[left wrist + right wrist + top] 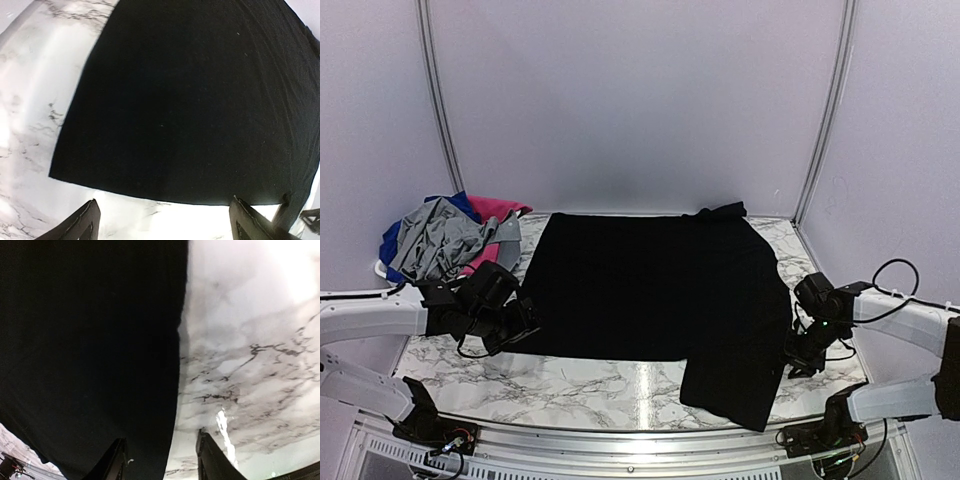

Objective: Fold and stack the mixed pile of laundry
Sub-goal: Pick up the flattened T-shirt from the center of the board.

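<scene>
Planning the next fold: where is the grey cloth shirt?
Top view: the grey cloth shirt lies far left, heaped over royal blue cloth and hot-pink cloth, left of the spread black garment.

1. The black garment [190,100] runs off the top and right edges of the left wrist view.
2. Only a sliver of the basket [380,268] rim shows beneath the pile [445,235].
3. From above, the right tool [803,362] is too dark and small to make out its fingers.
</scene>
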Controlling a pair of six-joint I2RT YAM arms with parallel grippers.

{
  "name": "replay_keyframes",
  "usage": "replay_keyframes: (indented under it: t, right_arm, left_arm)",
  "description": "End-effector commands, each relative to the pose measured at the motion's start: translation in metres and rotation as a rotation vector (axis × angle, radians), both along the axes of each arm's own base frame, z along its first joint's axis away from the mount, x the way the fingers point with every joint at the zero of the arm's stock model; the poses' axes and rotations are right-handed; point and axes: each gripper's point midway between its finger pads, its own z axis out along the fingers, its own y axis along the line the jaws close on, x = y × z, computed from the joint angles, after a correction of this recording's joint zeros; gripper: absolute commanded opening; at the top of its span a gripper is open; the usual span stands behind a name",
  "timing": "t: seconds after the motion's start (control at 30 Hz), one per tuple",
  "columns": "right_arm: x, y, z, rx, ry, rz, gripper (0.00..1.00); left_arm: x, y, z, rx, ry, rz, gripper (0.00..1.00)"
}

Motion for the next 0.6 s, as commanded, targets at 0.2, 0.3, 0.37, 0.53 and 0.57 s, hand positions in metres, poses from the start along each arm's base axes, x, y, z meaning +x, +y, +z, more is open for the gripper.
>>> replay_keyframes:
  t: [0.2, 0.3, 0.37, 0.53, 0.57]
  right_arm:
    - [0.009, 0.012, -0.016, 0.074, 0.002, 0.006, 0.0]
    - [0.015, 0.001, 0.0, 0.045, -0.035, -0.016, 0.0]
    - [0.018, -0.01, 0.009, 0.039, -0.064, -0.049, 0.0]
    - [0.017, -0.02, 0.015, 0.048, -0.07, -0.079, 0.0]
    - [0.017, -0.019, 0.015, 0.05, -0.069, -0.077, 0.0]
  left_arm:
    - [-0.019, 0.046, -0.018, 0.049, 0.08, 0.165, 0.86]
    - [-0.024, 0.059, -0.02, 0.082, 0.095, 0.208, 0.83]
    - [-0.026, 0.065, -0.023, 0.086, 0.102, 0.236, 0.77]
    - [-0.025, 0.068, -0.03, 0.119, 0.118, 0.237, 0.57]
    - [-0.025, 0.067, -0.031, 0.127, 0.123, 0.228, 0.53]
